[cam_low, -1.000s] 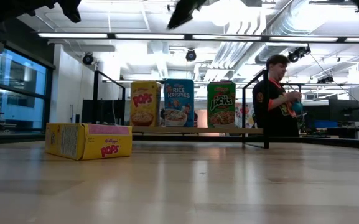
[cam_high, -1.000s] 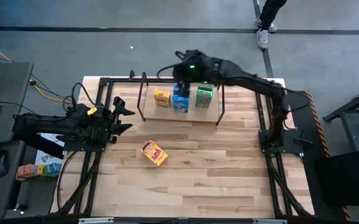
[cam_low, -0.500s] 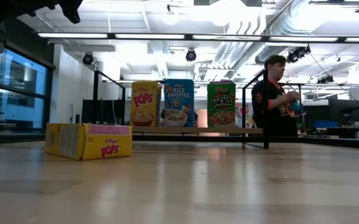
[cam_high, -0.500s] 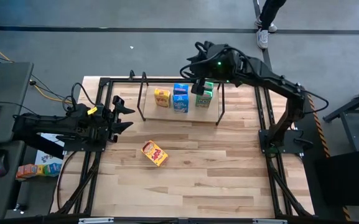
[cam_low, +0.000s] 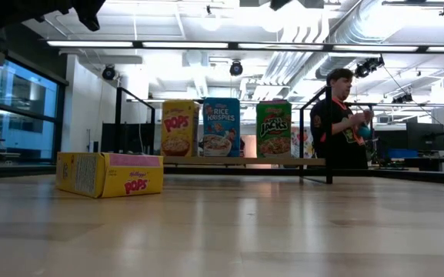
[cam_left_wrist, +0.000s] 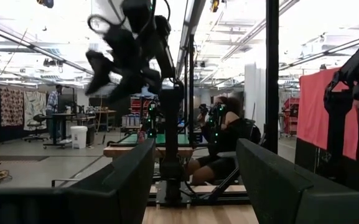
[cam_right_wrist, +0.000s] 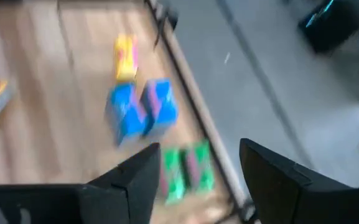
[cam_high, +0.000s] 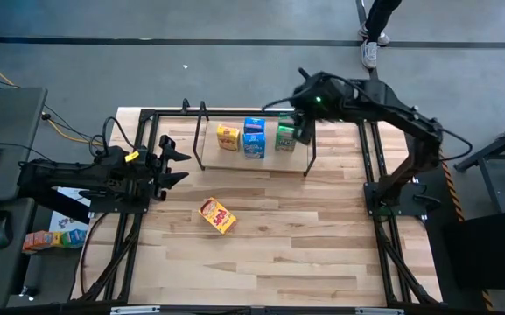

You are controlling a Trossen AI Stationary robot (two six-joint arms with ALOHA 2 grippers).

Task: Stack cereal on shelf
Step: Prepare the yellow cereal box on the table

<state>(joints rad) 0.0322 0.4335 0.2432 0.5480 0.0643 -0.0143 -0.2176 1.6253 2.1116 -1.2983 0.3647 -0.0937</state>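
The desk (cam_high: 322, 254) is a big wooden board with a black frame around it. At its far side stands the shelf (cam_high: 254, 159), and five cereal boxes stand on it: a yellow box (cam_high: 227, 136), two blue boxes one behind the other and two green boxes one behind the other. One more box, the flat box (cam_high: 217, 215), lies on its side on the desk, well apart from the shelf.

The right end effector (cam_high: 303, 131) hangs up high just beside the green boxes. Its fingers are spread open and hold nothing. The left end effector (cam_high: 171, 161) waits at the left side of the desk, open and empty too.

A bump could go wrong here. If the right arm swings low, it could knock a green box over. The flat box is not up yet, and it could slip when grabbed lying down.
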